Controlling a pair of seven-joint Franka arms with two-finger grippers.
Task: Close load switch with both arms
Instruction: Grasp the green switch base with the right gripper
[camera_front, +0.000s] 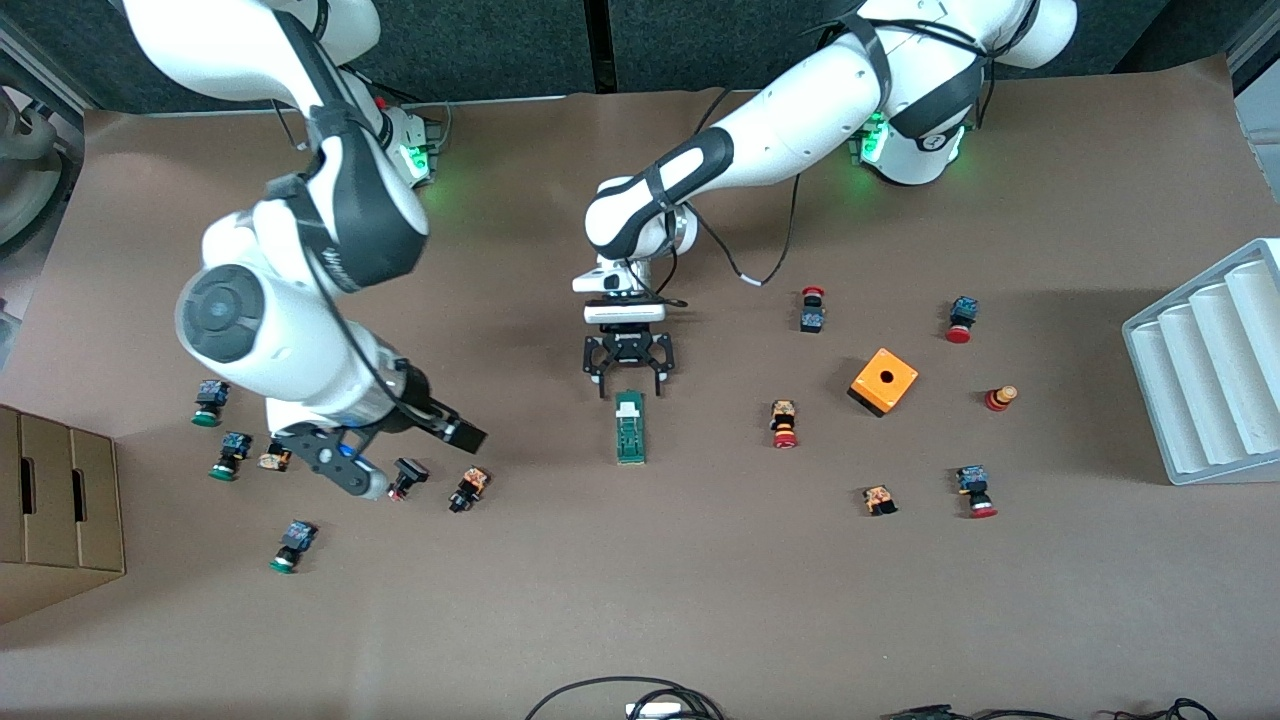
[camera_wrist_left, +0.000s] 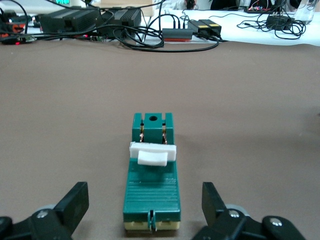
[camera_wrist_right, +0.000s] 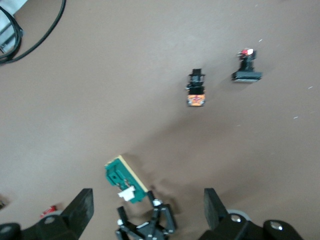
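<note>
Load switch (camera_front: 630, 427) lies untouched on the bench (camera_front: 640, 600). Left gripper (camera_front: 629, 379) sits beside it, jaws open; right gripper (camera_front: 345, 470), jaws open, must come over.

I see a matt brown paper-like table cover (camera_front: 700, 600), smooth. The load switch (camera_front: 630, 427) looks like ribbed green plastic, slightly glossy, its white piece (camera_wrist_left: 152, 155) matt. My arms' white shells (camera_front: 790, 130) shine; the orange box (camera_front: 883, 381) looks smooth plastic.

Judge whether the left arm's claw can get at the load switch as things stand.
Probably yes: the left claw hangs open right at the load switch, whose white-piece end faces it, with only bare table either side.
</note>
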